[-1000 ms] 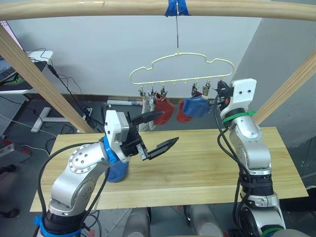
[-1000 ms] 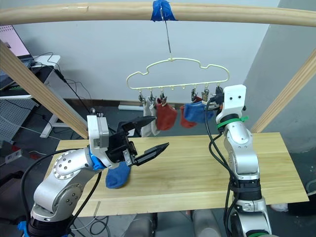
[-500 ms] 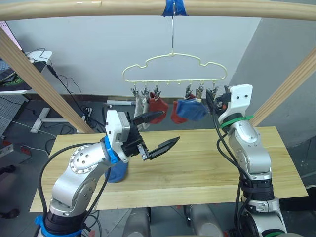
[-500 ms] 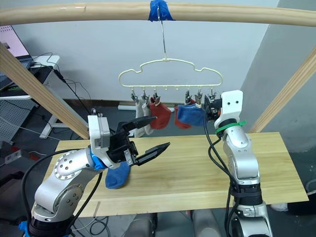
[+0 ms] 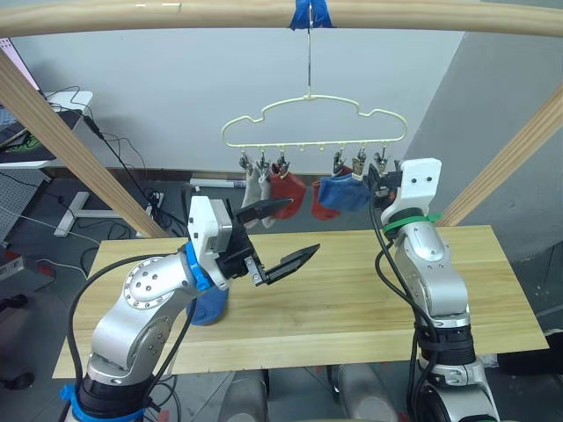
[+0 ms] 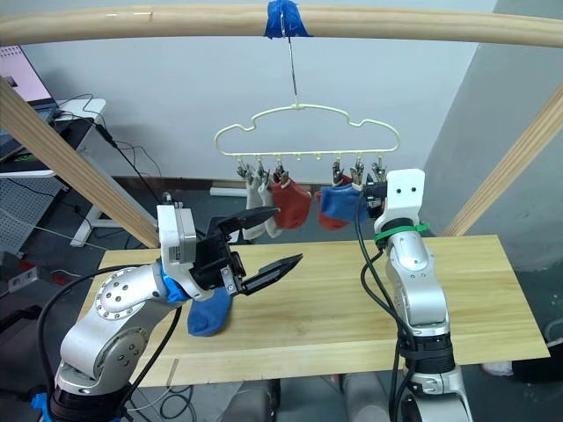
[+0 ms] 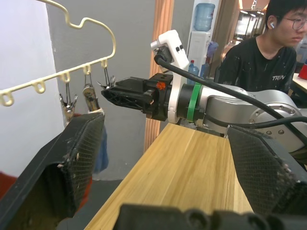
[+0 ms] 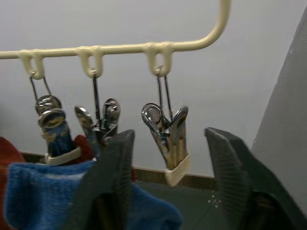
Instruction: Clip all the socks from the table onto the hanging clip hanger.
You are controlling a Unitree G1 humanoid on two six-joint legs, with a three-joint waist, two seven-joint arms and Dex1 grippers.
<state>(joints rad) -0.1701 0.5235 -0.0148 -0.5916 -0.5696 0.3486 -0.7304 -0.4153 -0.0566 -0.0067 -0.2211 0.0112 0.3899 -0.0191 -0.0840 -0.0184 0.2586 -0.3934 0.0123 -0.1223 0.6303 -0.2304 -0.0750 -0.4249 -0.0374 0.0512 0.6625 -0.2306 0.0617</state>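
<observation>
So the clip hanger [image 5: 312, 132] hangs by its long hook from a blue-taped spot on the wooden beam [image 5: 281, 16] up top, and five socks are clipped to it: two light grey socks [image 5: 256, 193] at the left end, a rust-red sock [image 5: 288, 192] right beside them, then another rust-red sock [image 5: 322, 202] half hidden behind a blue sock [image 5: 345, 192]. The last clip [image 8: 168, 136] at the right end is bare. The right gripper [image 8: 168, 158] is raised to that bare clip, jaws spread with the clip sitting between them but not pinched. The left gripper [image 5: 283, 236] hovers above the tabletop [image 5: 352, 290], jaws spread wide and holding nothing. The second blue sock [image 5: 208, 308] lies on the tabletop, partly tucked behind the left arm. A person in a dark shirt [image 7: 261, 52] sits in the background of the left wrist view.
</observation>
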